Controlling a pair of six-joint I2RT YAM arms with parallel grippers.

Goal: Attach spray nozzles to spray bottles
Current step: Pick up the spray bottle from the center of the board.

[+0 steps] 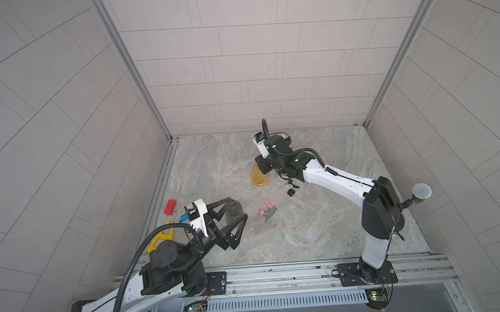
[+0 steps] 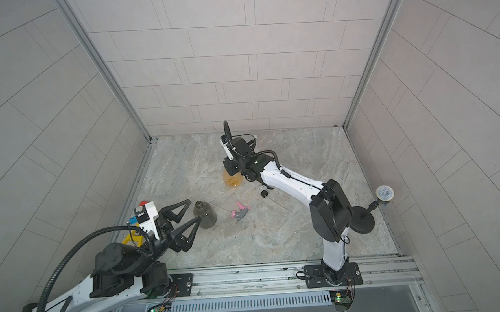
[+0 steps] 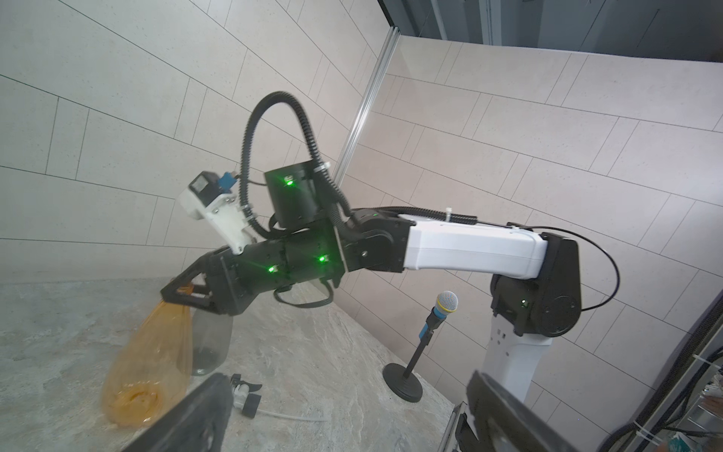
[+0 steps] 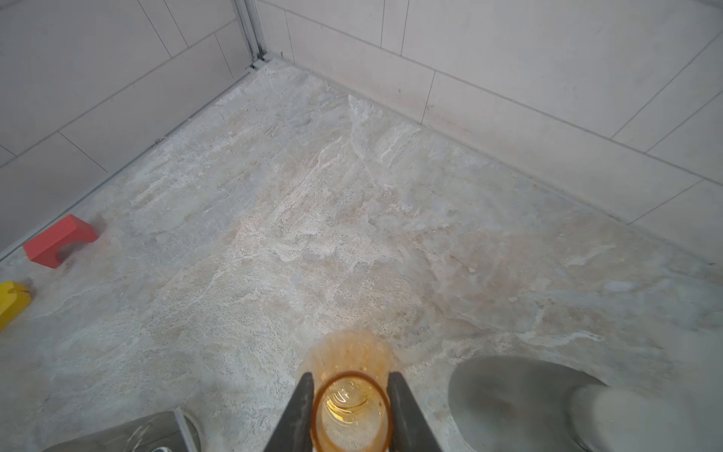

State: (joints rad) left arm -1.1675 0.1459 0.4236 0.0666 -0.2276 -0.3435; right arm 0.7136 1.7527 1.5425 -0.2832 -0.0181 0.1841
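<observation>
My right gripper [image 4: 352, 407] is shut on the neck of the orange-amber spray bottle [image 1: 260, 178], one finger on each side of its open mouth [image 4: 351, 377]. In the left wrist view that bottle [image 3: 148, 364] hangs tilted from the gripper, with a smoky grey bottle [image 3: 209, 344] just behind it. My left gripper [image 2: 194, 209] stands wide open and empty beside another upright smoky grey bottle [image 2: 205, 214]. A pink-and-grey spray nozzle [image 1: 267, 210] lies mid-table. A black-and-white nozzle [image 3: 246, 395] with its thin tube lies near the right arm.
A red block [image 1: 170, 207] and a yellow tool [image 1: 162, 236] lie at the table's left edge. A microphone on a round stand [image 1: 421, 193] is at the right edge. Tiled walls close in three sides; a metal rail [image 1: 278, 275] runs along the front.
</observation>
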